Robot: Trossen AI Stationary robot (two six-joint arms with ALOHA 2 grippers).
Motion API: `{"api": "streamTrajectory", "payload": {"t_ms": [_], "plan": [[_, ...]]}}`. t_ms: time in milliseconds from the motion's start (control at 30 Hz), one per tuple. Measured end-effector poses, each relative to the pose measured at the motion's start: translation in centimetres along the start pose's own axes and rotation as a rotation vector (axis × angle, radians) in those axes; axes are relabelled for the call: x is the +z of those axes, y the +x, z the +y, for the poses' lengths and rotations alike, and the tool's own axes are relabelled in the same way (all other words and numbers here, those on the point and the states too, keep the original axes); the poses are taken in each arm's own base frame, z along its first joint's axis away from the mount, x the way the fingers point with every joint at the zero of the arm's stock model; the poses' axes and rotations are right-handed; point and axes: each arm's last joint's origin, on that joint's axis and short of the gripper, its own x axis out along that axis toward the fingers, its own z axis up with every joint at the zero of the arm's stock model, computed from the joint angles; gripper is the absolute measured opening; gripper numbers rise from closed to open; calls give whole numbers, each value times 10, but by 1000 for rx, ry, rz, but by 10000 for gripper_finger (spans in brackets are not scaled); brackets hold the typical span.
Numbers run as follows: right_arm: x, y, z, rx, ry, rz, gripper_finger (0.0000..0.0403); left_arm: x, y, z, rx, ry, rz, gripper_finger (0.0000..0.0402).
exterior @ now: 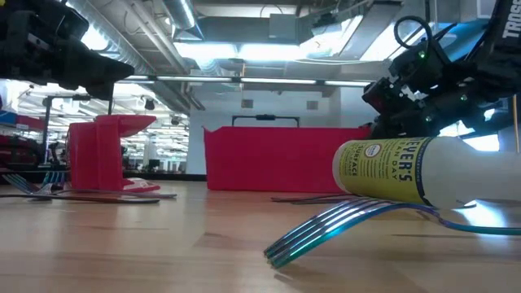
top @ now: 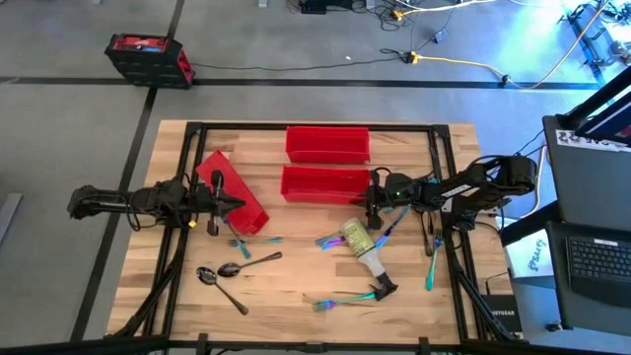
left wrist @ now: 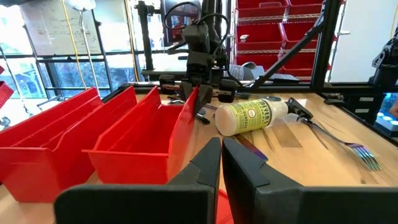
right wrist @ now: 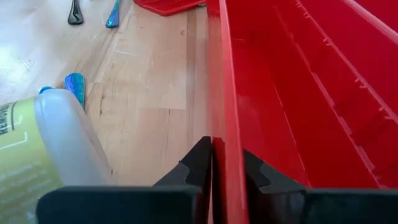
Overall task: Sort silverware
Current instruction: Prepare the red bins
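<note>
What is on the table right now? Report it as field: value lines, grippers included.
Right gripper: shut on the long front wall of the middle red bin
Left gripper: shut, above the tilted red bin
Back red bin: untouched
Spray bottle: lying on its side
Silverware: scattered on the wooden table

The surface (top: 296, 286) is pale butcher-block wood, smooth with a dull sheen. The long rectangular red bins (top: 326, 144) are glossy moulded plastic (ribbed on the inner walls in the right wrist view). The slim iridescent blue-teal forks (exterior: 326, 228) are polished metal; two dark bronze spoons (top: 219, 273) look duller. The spray bottle (left wrist: 252, 116) is translucent plastic with a yellow-green paper label. The black fingers (left wrist: 205, 171) look matt.
</note>
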Motion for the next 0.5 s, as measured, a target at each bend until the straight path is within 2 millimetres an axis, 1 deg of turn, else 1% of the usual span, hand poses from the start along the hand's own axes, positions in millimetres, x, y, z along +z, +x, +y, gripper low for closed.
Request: {"api": "streamTrajectory", "payload": {"t_ms": [167, 500], "plan": [[-1, 0, -2, -54, 13, 12, 21, 0, 0, 0, 0, 0, 0, 1], [-1, 0, -1, -34, 27, 11, 21, 0, 0, 0, 0, 0, 0, 1]]}}
